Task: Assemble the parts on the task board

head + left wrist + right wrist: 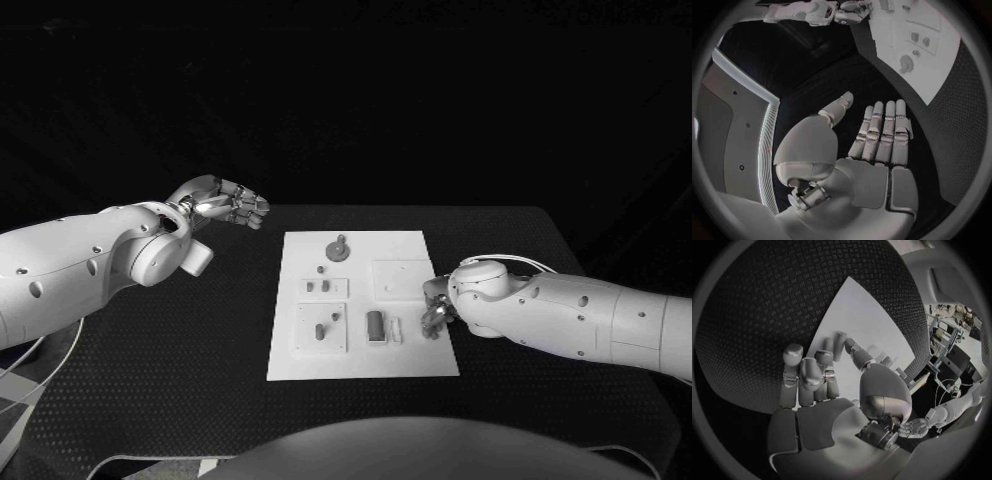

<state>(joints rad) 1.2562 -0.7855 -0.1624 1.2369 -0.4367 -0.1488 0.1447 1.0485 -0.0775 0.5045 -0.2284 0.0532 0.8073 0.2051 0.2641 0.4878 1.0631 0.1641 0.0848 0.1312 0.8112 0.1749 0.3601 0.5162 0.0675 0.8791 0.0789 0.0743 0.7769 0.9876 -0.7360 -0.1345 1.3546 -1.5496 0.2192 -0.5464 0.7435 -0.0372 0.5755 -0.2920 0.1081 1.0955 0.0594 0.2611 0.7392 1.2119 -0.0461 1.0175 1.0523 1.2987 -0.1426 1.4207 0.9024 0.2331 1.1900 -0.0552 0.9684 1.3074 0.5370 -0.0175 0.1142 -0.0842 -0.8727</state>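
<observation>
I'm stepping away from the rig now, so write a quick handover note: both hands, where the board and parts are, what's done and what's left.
Left hand: open, raised over the table left of the task board, holding nothing.
Right hand: at the board's right edge, fingers curled, hovering above it; whether it holds anything cannot be told.
Parts: a round piece at the far end, small pieces mid-left, an upright piece near the right hand.
Done: cannot be judged from here.
Left: check what the right hand is over, then continue assembly.

The task board (361, 365) looks like smooth matt white plastic. The table (202, 340) has a black, finely dimpled mat. Both arms wear glossy white shells; the left hand (224, 203) and right hand (436, 312) gleam like polished metal.
</observation>
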